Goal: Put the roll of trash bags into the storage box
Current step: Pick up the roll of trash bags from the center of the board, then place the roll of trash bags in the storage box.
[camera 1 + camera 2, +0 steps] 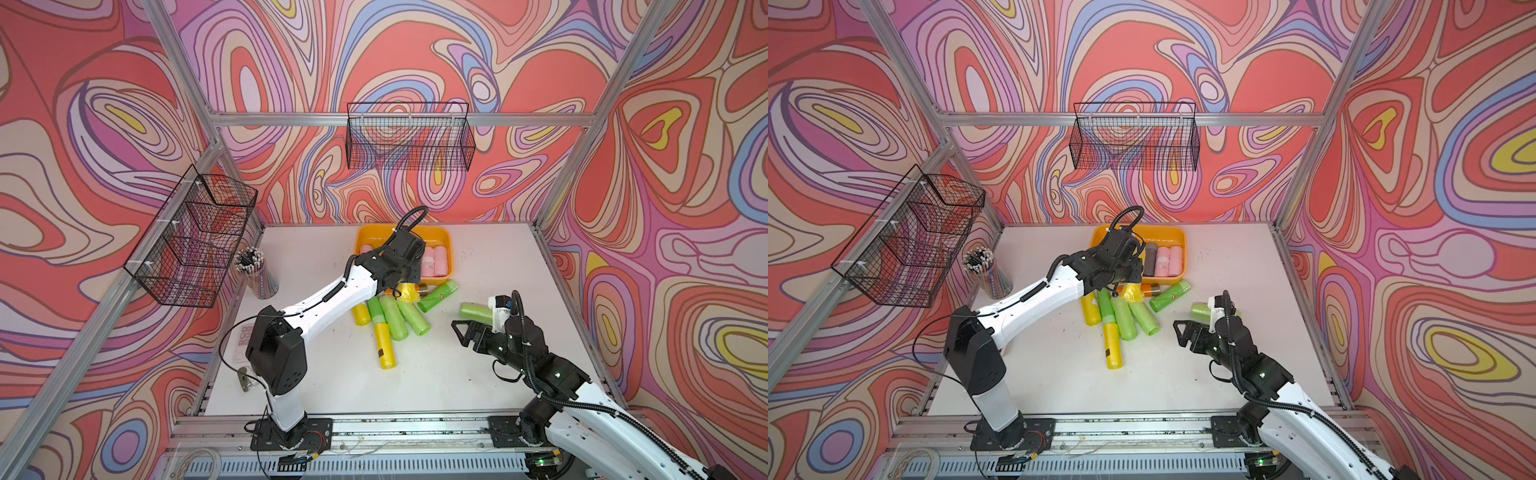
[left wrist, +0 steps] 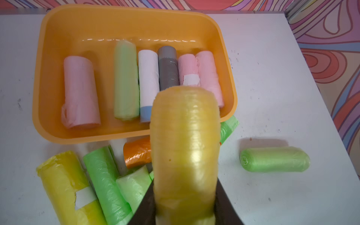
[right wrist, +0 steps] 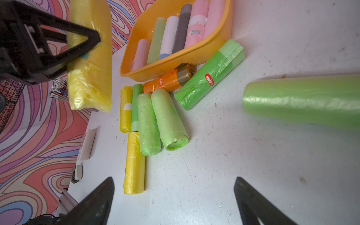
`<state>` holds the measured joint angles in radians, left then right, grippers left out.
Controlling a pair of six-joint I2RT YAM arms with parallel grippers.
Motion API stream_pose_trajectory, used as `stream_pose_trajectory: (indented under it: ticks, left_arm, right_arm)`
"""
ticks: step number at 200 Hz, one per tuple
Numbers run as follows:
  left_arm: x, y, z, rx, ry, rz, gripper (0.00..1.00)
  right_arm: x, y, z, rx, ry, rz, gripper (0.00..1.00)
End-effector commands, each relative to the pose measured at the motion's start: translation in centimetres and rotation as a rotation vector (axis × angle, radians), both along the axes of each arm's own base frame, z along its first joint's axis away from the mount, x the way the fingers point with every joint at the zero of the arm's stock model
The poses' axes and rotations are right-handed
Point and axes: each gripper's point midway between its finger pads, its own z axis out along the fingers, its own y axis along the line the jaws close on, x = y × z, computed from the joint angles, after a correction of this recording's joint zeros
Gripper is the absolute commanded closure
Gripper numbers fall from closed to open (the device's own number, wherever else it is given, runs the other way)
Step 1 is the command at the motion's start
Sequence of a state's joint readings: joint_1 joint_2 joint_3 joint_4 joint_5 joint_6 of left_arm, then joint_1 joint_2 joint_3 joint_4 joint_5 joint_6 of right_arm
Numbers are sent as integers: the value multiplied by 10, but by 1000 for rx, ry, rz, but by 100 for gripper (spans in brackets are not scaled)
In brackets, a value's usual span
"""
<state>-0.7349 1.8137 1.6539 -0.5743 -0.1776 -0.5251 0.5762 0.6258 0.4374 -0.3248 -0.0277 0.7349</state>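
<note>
My left gripper [image 2: 184, 202] is shut on a yellow roll of trash bags [image 2: 185, 146], held off the table just in front of the storage box [image 2: 87, 136]. Both top views show that roll [image 1: 407, 292] [image 1: 1131, 292] at the near rim of the orange-yellow box [image 1: 440, 230] [image 1: 1177, 232]. Inside the box lie several rolls: pink, light green, white and grey. In the right wrist view the left gripper's finger [image 3: 85, 44] presses the yellow roll [image 3: 89, 68]. My right gripper [image 3: 173, 181] [image 1: 465, 332] stands open and empty over bare table.
Several loose green and yellow rolls [image 1: 392, 318] and an orange one [image 3: 163, 82] lie before the box. A lone green roll [image 1: 476, 311] [image 3: 302, 101] lies beside my right gripper. Wire baskets hang at the back [image 1: 409, 137] and left [image 1: 195, 241]. A cup of pens [image 1: 255, 270] stands at left.
</note>
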Motion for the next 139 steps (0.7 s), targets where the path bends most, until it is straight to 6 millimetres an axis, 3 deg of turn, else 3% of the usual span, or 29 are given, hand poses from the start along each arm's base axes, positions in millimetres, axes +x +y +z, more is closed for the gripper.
stream_pose_trajectory:
  ticks: [1,44,93,139]
  left_arm:
    - [17,19,-2,132,-17,27,81]
    - [56,35,-3,291,-82,68,81]
    - [98,61,-26,305,-63,123,82]
    - [122,71,-39,362,-75,137,82]
  right_arm:
    - [-2,-1,-5,3,5,3,2]
    - [-6,-7,-5,-5,7,-13,2]
    - [-7,-7,-7,-1,18,-20,2]
    - [-8,-8,-5,6,18,-22,2]
